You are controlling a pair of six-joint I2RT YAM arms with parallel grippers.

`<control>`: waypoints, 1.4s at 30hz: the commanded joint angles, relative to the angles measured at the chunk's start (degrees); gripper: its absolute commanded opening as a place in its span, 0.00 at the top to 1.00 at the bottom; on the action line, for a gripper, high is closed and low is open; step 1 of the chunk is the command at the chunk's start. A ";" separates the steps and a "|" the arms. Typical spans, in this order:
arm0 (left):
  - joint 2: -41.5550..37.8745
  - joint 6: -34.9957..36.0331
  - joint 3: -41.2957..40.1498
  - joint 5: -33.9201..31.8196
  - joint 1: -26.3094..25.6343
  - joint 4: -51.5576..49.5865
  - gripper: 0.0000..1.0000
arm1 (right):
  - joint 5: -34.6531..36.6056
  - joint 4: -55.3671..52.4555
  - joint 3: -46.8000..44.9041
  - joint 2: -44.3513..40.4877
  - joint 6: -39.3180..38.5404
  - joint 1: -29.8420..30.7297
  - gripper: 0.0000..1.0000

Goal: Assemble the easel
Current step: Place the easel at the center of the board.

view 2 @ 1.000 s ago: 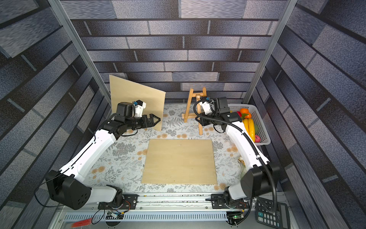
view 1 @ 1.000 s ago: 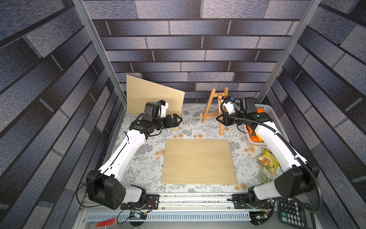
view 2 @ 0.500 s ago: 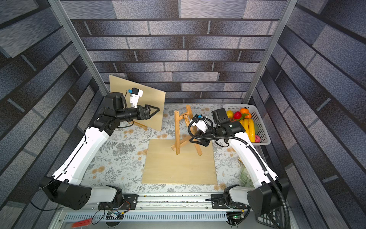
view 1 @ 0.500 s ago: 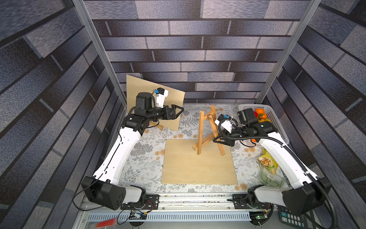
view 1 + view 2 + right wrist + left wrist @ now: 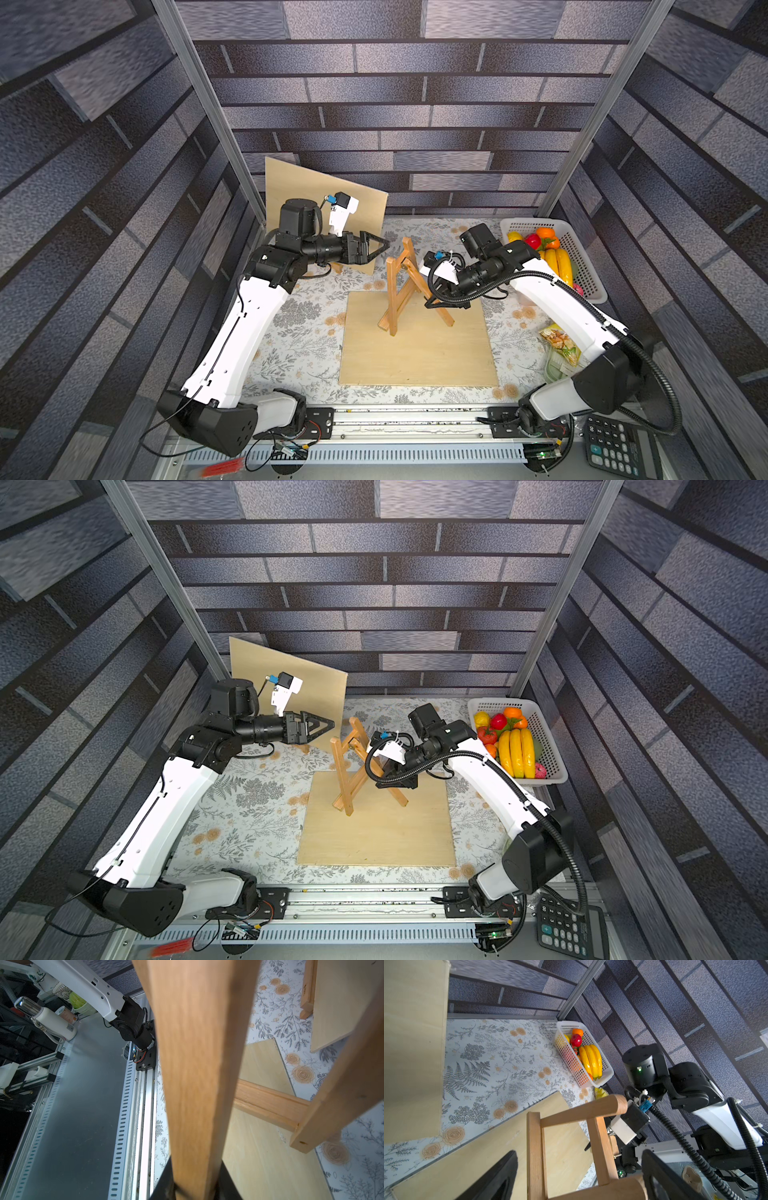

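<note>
1. Two different grips: right gripper [image 5: 195,1188] fingers [image 5: 227,1185] pinch the rear leg [image 5: 197,1064] of the easel [image 5: 399,291]. Left gripper [image 5: 384,245] fingers [image 5: 500,1178] are spread wide and hold nothing, just beside the easel's top.
2. It is held mid-frame in both top views, legs splayed, feet in the air above the flat board [image 5: 415,357].
3. Done, by my read: legs opened, stand lifted over the board.
4. Left to do: settle it square, release, probably seat a board on its ledge.
5. Second board [image 5: 316,203] stands upright, upper left of centre. Fruit basket [image 5: 592,282] is at right, well apart.
</note>
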 commanded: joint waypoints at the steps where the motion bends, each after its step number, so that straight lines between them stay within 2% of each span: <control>1: -5.80 4.48 -5.00 -3.70 -0.15 -3.85 0.06 | -7.50 -3.70 5.06 2.59 -9.83 0.85 1.00; 7: -16.19 9.58 -18.48 -11.72 1.90 2.03 0.07 | -12.12 -11.55 7.85 4.68 -19.35 1.23 1.00; 10: -19.72 8.76 -24.18 -10.64 4.71 7.13 0.10 | -15.56 -16.98 9.13 5.09 -25.74 1.46 1.00; 14: -23.06 14.84 -29.03 -8.95 4.18 11.94 0.10 | -17.27 -17.36 8.35 3.61 -26.06 2.78 1.00; 17: -22.53 19.92 -28.72 -7.23 1.80 14.12 0.09 | -18.13 -19.19 8.76 3.31 -26.67 4.06 1.00; 21: -20.70 30.29 -28.35 -3.80 -1.67 15.08 0.08 | -18.87 -20.48 9.64 3.34 -26.68 5.59 1.00; 23: -20.63 32.16 -29.27 -2.40 -2.81 17.86 0.06 | -19.47 -20.80 10.00 3.42 -26.67 6.30 1.00; 32: -16.57 30.93 -30.01 2.39 -5.35 26.08 0.05 | -21.24 -23.97 13.06 6.38 -27.31 10.24 1.00; 42: -15.63 31.60 -27.93 6.70 -6.98 24.05 0.11 | -21.83 -24.98 17.57 10.45 -27.61 11.49 1.00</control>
